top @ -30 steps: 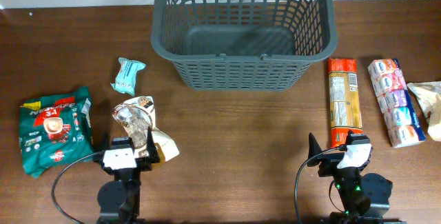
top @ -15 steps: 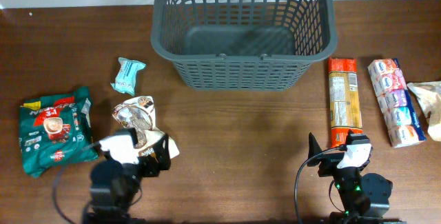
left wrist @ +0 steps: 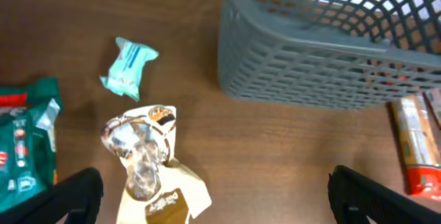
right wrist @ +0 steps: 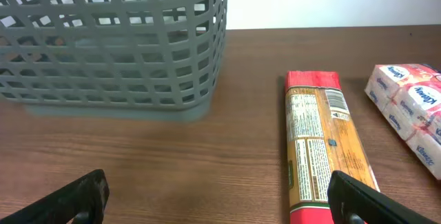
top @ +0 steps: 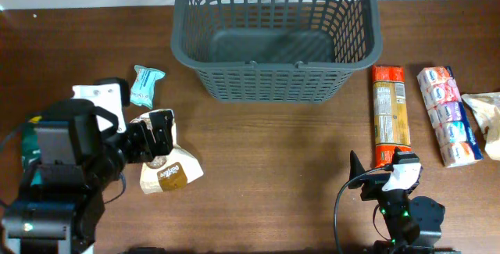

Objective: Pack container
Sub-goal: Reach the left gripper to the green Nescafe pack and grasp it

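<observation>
At 12 o'clock on the wooden table [top: 266,184]: the container [top: 273,82], a large dark grey plastic basket, rectangular, with lattice-slotted walls, a solid rim and a flat base. Holds nothing; base bare. Outside it at 10 o'clock, a small teal packet [top: 144,85]; at 8 o'clock, a white-and-brown pouch [top: 164,164] and, just beside it, a green coffee bag [left wrist: 24,148]. At 3 o'clock, side by side, an orange pasta packet [top: 389,117], a tissue pack [top: 448,115] and a beige bag [top: 486,121]. Left gripper [left wrist: 213,179] spread wide over the pouch, gripping nothing. Right gripper [right wrist: 217,181] at 5 o'clock, likewise spread wide, gripping nothing.
</observation>
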You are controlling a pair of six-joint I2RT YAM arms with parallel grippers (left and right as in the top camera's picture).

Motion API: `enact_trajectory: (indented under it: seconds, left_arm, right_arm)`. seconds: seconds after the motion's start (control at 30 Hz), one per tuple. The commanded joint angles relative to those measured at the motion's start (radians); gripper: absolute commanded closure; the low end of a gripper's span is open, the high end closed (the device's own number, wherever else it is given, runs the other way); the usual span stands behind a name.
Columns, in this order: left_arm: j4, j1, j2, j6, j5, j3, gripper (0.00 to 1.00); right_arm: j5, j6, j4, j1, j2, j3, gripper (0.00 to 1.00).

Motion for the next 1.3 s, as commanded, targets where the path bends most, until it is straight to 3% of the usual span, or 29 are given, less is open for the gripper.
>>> enact_trajectory:
  seconds: [0.0, 0.17, 0.33, 0.57, 0.8, 1.03, 1.27]
  left_arm:
    - [-0.07, -0.003, 0.003, 0.04, -0.082, 0.032, 0.01]
    - [-0.287, -0.003, 0.059, -0.124, -0.355, 0.032, 0.0]
    - [-0.35, 0.013, 0.247, -0.139, -0.504, 0.032, 0.0]
    - [-0.304, 0.197, 0.558, -0.117, -0.483, 0.032, 0.01]
    - [-0.156, 0.344, 0.637, 0.031, -0.48, 0.027, 0.02]
    - [0.014, 0.383, 0.646, 0.163, -0.476, -0.001, 0.05]
    - [0.024, 0.384, 0.77, 0.181, -0.483, -0.003, 0.08]
  right_arm:
    - [-0.005, 0.002, -0.001, 0.006, -0.007, -0.006, 0.01]
    - [-0.005, 0.002, -0.001, 0.006, -0.007, -0.006, 0.01]
    - [-0.005, 0.002, -0.001, 0.006, -0.007, -0.006, 0.01]
    - [-0.005, 0.002, -0.001, 0.006, -0.007, -0.006, 0.01]
    - [-0.005, 0.002, -0.001, 0.006, -0.007, -0.006, 0.01]
    - [-0.005, 0.002, -0.001, 0.006, -0.007, -0.006, 0.01]
    - [-0.005, 0.002, -0.001, 0.006, -0.007, -0.006, 0.01]
